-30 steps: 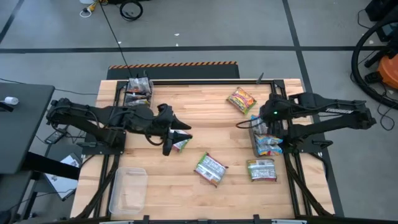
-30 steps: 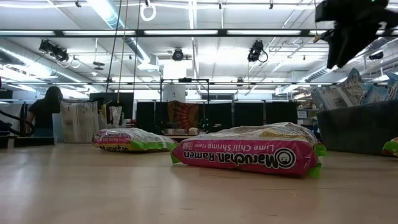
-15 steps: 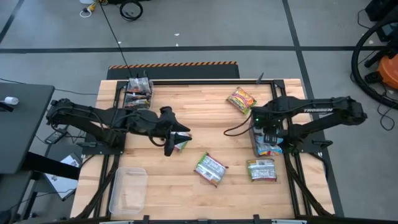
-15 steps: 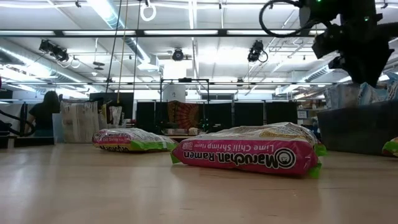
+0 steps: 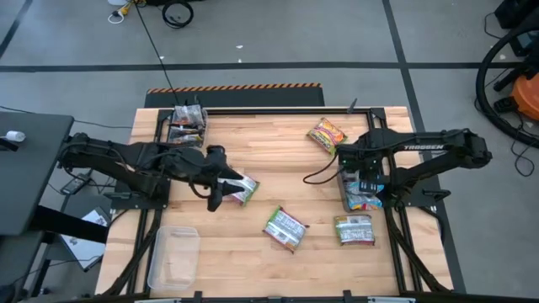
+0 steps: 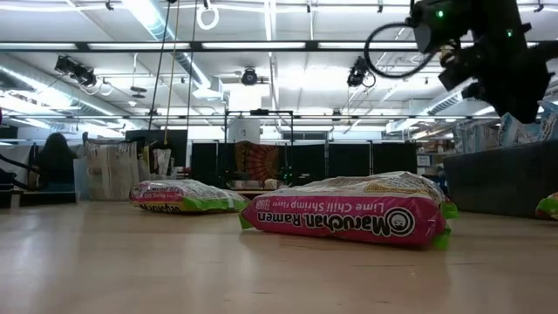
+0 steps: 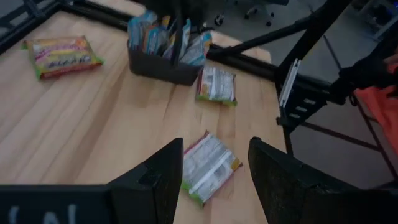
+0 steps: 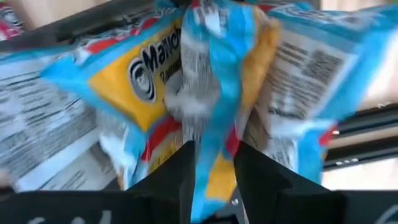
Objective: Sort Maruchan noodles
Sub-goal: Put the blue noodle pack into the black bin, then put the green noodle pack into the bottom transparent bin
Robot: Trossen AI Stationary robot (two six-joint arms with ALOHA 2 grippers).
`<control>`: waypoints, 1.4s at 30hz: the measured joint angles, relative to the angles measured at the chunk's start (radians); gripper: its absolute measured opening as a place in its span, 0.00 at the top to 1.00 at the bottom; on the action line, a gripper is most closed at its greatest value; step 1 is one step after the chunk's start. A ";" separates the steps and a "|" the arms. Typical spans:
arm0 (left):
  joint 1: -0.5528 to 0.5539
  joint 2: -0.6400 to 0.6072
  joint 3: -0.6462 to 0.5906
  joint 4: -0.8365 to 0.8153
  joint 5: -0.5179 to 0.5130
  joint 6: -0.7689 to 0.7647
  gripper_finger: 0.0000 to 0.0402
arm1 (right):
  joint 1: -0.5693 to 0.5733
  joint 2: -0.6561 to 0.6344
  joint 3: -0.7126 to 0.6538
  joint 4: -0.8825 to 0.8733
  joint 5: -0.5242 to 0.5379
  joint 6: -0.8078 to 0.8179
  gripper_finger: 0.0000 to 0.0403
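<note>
Since a second ago: left gripper (image 5: 221, 187) drawn back a little toward its own side, green-white packet (image 5: 242, 188) shifted with it; right gripper (image 5: 360, 172) come down a little over the dark bin (image 5: 362, 200).

Far left, rear corner: second dark bin (image 5: 187, 124) holding upright packets. Front left: clear plastic bin (image 5: 174, 257), contents not discernible.

Left gripper well up over the table, left of centre. Fingers spread in the left wrist view, with a green-white packet showing in the gap between them; held or merely beneath, hard to say from this angle. Packet just to the right of the gripper in the high view, long axis roughly in line with the arm's reach.

Centre: loose packet (image 5: 285, 228) flat on the table, well apart from both grippers, somewhat nearer the left. Rear centre-right: yellow-red packet (image 5: 327, 135), nearer the right arm.

Right: gripper closed on a blue-white packet (image 8: 211, 93), pinched at its top edge, among other blue-white packets standing in the dark bin. Packet directly ahead of the fingers, long axis upright. Picking from the bin judged the step in hand.

Front right: green-white packet (image 5: 354, 230) lying flat just in front of that bin, closest to the right arm.
</note>
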 joint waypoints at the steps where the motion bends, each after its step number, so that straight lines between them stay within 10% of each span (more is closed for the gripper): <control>1: 0.000 -0.004 0.001 -0.031 0.000 -0.003 0.54 | 0.000 0.000 0.029 -0.018 -0.002 0.002 0.70; 14: 0.018 0.167 0.001 -0.351 -0.182 0.097 0.54 | 0.128 -0.001 0.407 0.325 0.114 0.168 0.43; 22: 0.129 0.461 0.000 -0.291 0.069 0.284 0.54 | 0.228 0.010 0.407 0.632 0.178 0.185 0.38; 32: 0.229 0.634 0.000 -0.214 0.096 0.776 0.54 | 0.254 0.031 0.407 0.588 0.173 0.288 0.39; 42: 0.230 0.706 0.004 -0.201 0.056 0.873 0.64 | 0.308 0.034 0.407 0.511 0.202 0.336 0.39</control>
